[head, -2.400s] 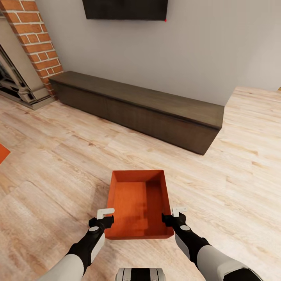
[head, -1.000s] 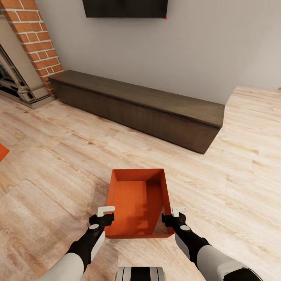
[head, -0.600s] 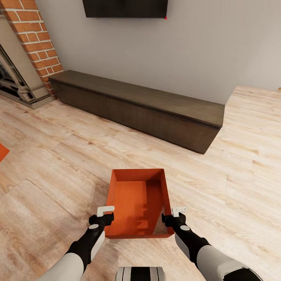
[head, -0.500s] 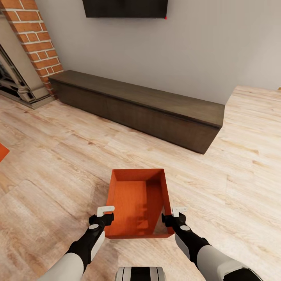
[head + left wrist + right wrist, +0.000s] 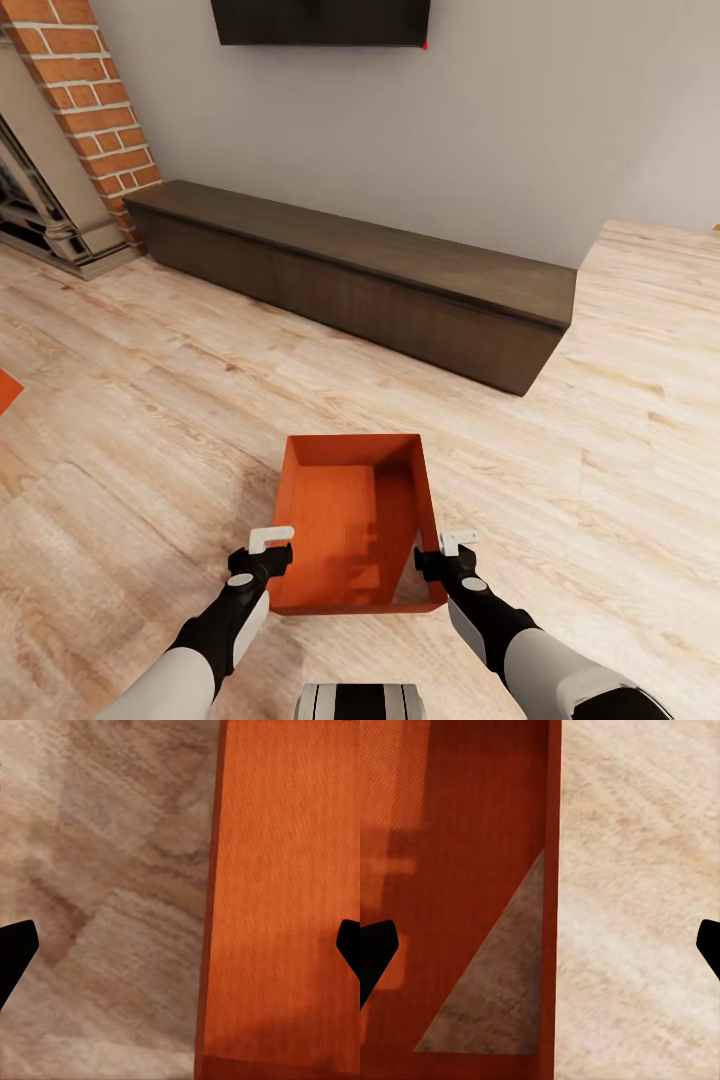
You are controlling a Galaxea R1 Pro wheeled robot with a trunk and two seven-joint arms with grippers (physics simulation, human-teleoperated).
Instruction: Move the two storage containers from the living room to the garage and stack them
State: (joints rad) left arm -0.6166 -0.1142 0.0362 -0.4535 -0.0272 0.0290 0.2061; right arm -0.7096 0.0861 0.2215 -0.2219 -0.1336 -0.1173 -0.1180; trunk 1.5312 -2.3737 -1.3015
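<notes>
Head view: storage container (image 5: 352, 520) on living-room wood floor (image 5: 150, 400), between my left claw (image 5: 268, 546) and right claw (image 5: 452, 546), each just beside a side wall. Second container's corner (image 5: 6, 388) at frame edge.

Left wrist view: fingers (image 5: 13, 952) spread, straddling container wall (image 5: 210, 907); nothing gripped.

Right wrist view: claw released, astride opposite wall (image 5: 552, 870).

My judgement: pickup step; next, clench both claws on walls, lift level.

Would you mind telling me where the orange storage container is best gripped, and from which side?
Probably by its two long side walls, from above, one gripper per wall. The storage container is open-topped with thin upright walls, and the open left gripper and right gripper each already straddle a wall's top edge, so closing would pinch both.
</notes>
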